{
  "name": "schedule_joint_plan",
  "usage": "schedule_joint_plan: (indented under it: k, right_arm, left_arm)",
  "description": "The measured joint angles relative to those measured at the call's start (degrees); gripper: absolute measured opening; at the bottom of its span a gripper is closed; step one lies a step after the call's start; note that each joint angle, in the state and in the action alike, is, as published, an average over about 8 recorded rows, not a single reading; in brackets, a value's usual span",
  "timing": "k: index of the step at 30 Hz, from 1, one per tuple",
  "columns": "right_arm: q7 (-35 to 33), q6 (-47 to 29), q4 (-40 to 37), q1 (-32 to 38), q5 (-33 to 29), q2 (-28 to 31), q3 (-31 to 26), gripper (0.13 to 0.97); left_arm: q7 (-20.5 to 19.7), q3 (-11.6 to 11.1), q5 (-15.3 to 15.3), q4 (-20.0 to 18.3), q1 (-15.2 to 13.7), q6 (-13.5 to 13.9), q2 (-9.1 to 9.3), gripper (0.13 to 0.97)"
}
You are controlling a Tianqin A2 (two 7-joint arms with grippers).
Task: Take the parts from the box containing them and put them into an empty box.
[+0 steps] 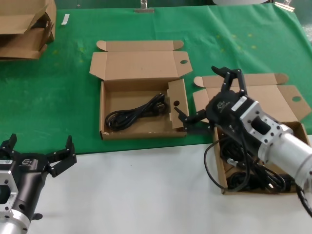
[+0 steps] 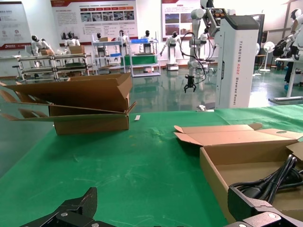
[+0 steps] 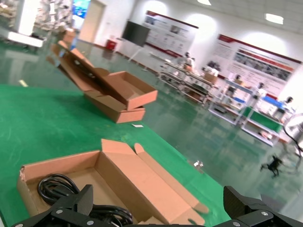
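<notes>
While the left gripper (image 1: 36,155) is waiting at the lower left of the head view with its fingers spread and empty, the right gripper (image 1: 207,95) is hanging right of centre, over the gap between the two boxes, fingers wide apart and carrying nothing. One power cord (image 1: 136,113) is already lying in the narrower box (image 1: 103,112) at centre, the one with the holed divider panel (image 1: 177,103). More black cords (image 1: 243,178) are lying tangled in the wider box (image 1: 222,178) at lower right, partly hidden by the arm. The transfer appears to be under way, between cords. Next, the right gripper probably needs to swing back over the wider box, descend onto a bundle and close.
</notes>
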Motion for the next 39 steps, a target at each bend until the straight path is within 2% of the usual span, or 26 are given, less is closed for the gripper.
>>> schedule_joint_plan:
  k: [39]
  right_arm:
    - [3.34, 19.12, 9.01, -27.66, 15.25, -4.56, 13.86, 0.966]
  left_arm:
    - [0.01, 0.0, -0.01, 0.0, 0.0, 0.0, 0.0, 0.966]
